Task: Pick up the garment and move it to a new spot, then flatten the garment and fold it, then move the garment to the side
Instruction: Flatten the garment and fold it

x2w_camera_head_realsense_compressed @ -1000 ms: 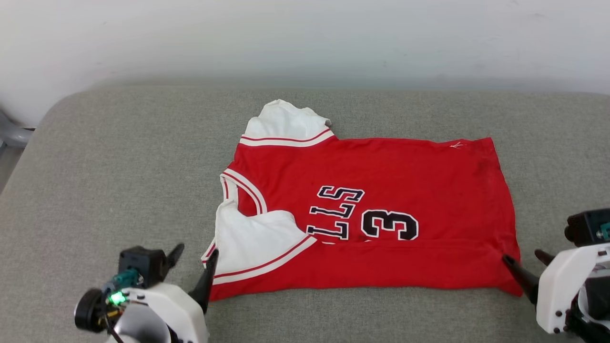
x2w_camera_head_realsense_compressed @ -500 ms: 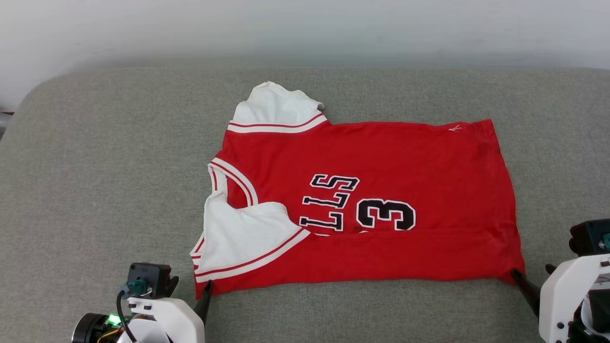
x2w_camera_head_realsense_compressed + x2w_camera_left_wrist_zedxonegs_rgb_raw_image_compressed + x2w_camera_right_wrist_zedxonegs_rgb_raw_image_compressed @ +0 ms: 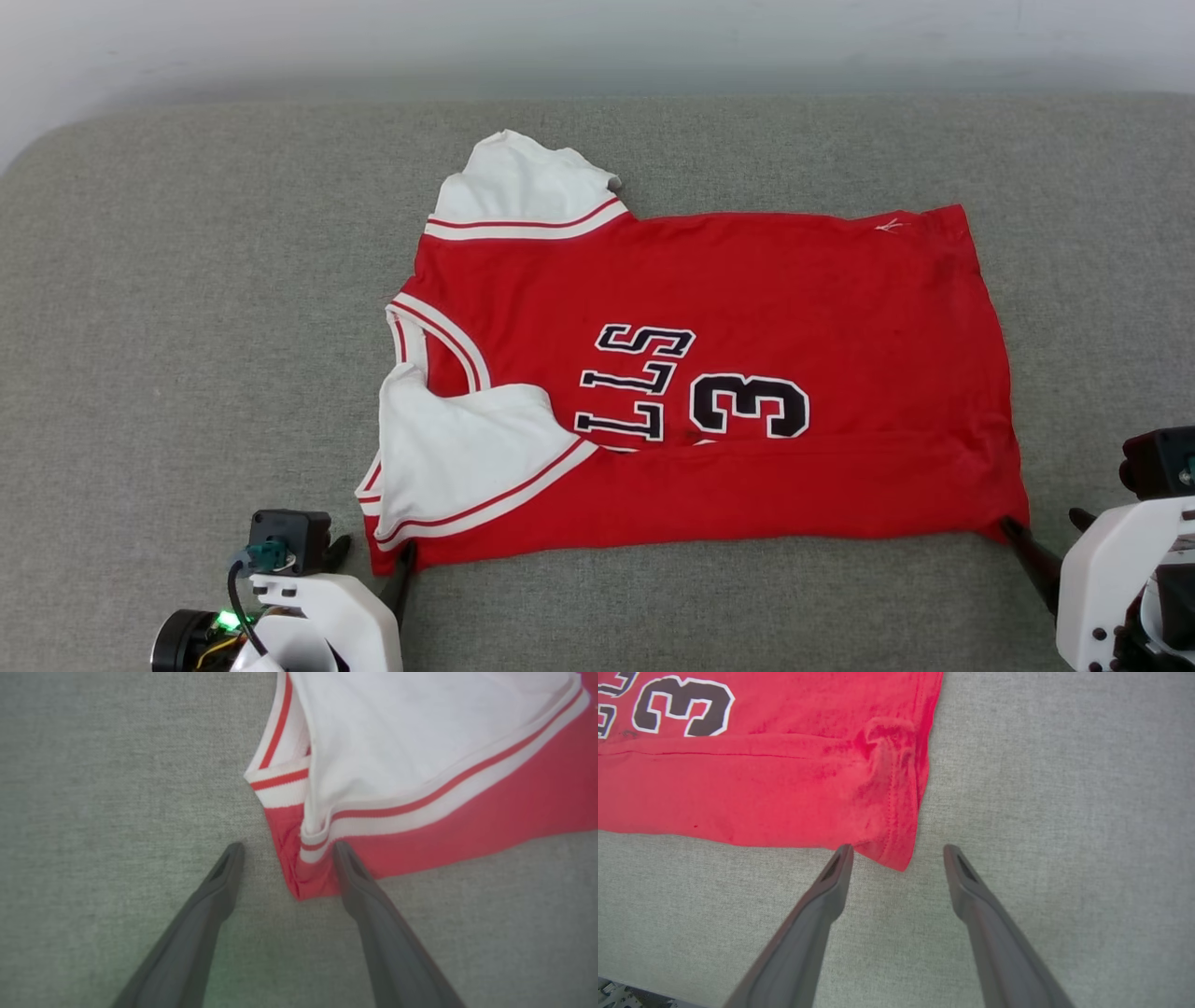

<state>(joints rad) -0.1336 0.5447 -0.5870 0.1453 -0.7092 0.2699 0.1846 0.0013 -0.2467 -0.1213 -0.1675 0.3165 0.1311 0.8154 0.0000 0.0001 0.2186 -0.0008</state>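
Grey cushion (image 3: 187, 280) spans the whole head view, its far edge against a pale wall.

The garment (image 3: 747, 308) lies mid-cushion, front up. Its long axis runs parallel to the near edge, with the collar and white sleeves toward the left edge and the hem toward the right. The near strip is folded over onto the front.

Left gripper (image 3: 286, 849): fingers spread wide, holding nothing. The near-left shoulder corner sits between the tips, and one finger lies against the red cloth.

Right gripper (image 3: 899, 849): fingers equally wide, empty. The near-right hem corner pokes in between the tips.

Each arm has its own corner dead ahead, so judge both ready to close and lift.

Writing you can read: "LLS" and "3", black with white outline. The rest is tucked under the fold.
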